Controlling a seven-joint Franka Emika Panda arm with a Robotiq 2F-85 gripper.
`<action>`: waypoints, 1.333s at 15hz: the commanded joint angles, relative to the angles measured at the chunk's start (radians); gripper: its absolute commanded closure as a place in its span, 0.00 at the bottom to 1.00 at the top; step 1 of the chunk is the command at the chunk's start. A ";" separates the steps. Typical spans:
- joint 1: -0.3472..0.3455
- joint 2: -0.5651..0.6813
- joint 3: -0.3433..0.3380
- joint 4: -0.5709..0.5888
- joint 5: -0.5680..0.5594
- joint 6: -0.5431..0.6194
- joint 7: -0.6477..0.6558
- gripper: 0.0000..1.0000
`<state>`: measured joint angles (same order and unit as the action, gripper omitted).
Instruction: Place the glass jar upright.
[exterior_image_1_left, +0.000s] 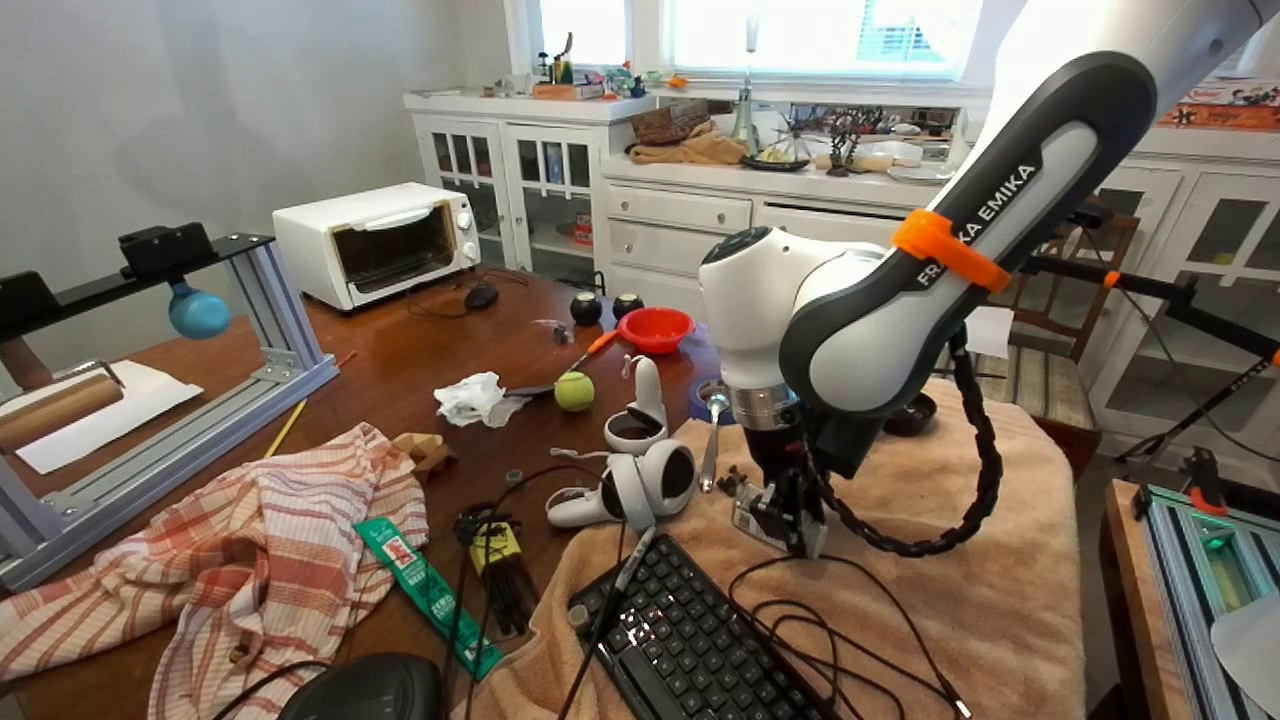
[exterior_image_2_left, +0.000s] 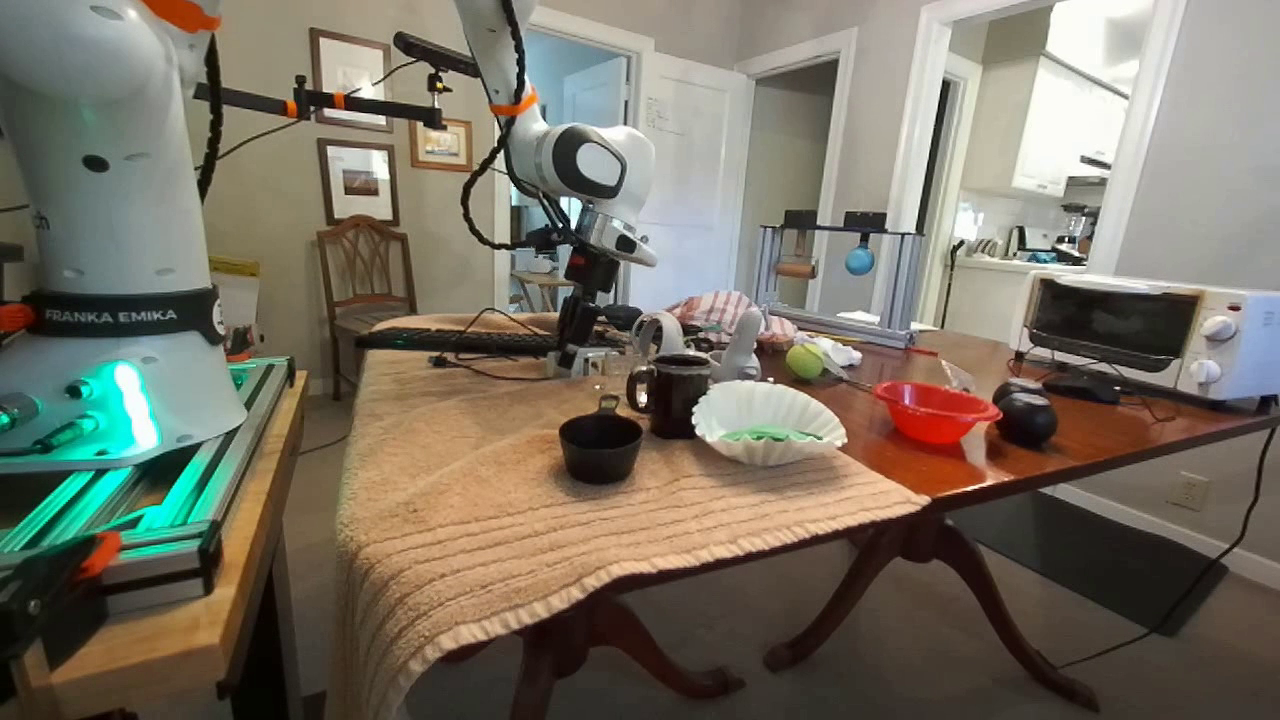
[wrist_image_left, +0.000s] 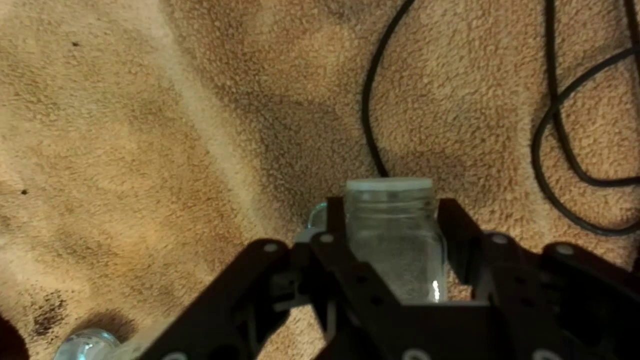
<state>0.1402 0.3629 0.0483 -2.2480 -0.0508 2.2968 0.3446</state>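
Gripper (wrist_image_left: 391, 217): clamped on glass jar (wrist_image_left: 397, 250).
Glass jar: located between fingers (wrist_image_left: 455, 235), side-on in wrist view.
Tan towel (exterior_image_1_left: 1020, 560): beneath gripper.
Black keyboard (exterior_image_1_left: 690, 640): near gripper.
Black cable (wrist_image_left: 368, 95): beside gripper, on towel.

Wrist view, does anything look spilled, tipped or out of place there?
Yes: dark specks at the lower left mark the towel, perhaps crumbs or a stain; I can't tell. The glass jar also seems off upright, since we see its side from above.
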 joint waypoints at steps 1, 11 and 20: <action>0.003 0.005 -0.004 0.001 0.009 0.020 -0.016 0.76; -0.080 -0.254 0.065 -0.044 0.299 -0.166 -0.351 0.76; -0.144 -0.436 -0.037 0.092 0.281 -0.826 -0.443 0.76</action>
<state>0.0167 -0.0229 0.0323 -2.2031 0.2397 1.6626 -0.0706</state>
